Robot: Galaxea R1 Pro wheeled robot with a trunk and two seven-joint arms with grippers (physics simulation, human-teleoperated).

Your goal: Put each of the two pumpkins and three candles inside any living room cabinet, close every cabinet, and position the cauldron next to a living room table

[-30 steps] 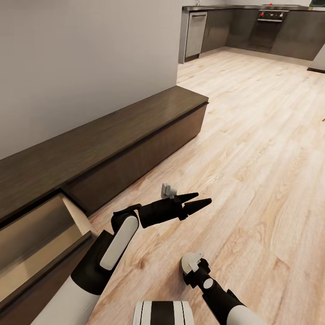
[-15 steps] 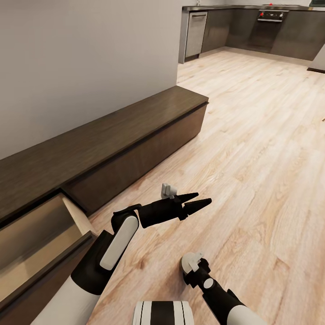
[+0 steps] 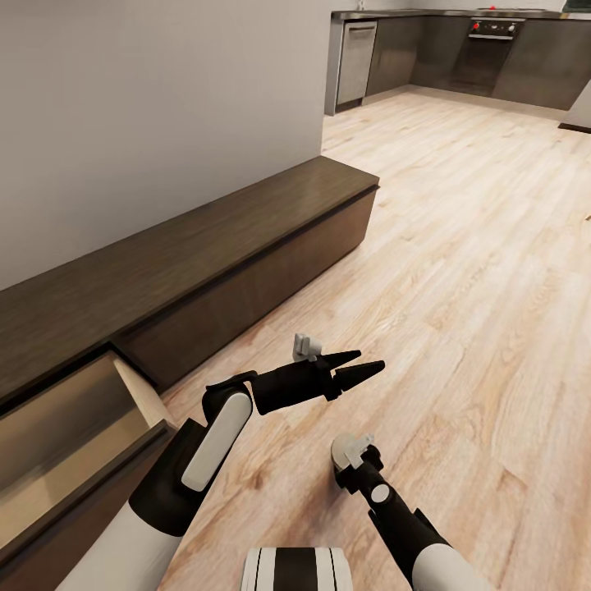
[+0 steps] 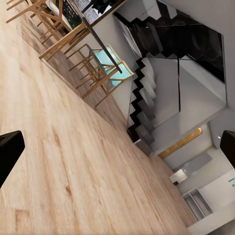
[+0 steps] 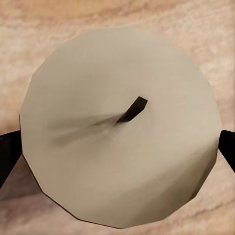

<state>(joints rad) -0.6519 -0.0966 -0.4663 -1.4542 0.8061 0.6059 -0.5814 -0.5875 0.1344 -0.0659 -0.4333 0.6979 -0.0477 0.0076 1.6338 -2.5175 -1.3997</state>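
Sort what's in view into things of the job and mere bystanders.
Job:
- candle, between the right gripper's jaws
- cabinet, one drawer open
- left gripper, empty

Bystanders:
- oven
- dishwasher
- teal chair
- staircase

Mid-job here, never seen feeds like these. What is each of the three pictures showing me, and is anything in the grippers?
It's a two-armed wheeled robot. The head view looks down over both arms: the left gripper is open and empty above the wood floor, beside the long dark cabinet, whose drawer stands open. Each wrist view looks along that arm's fingers. The right wrist view shows a candle from above, between the fingertips of the right gripper; whether they grip it is unclear.
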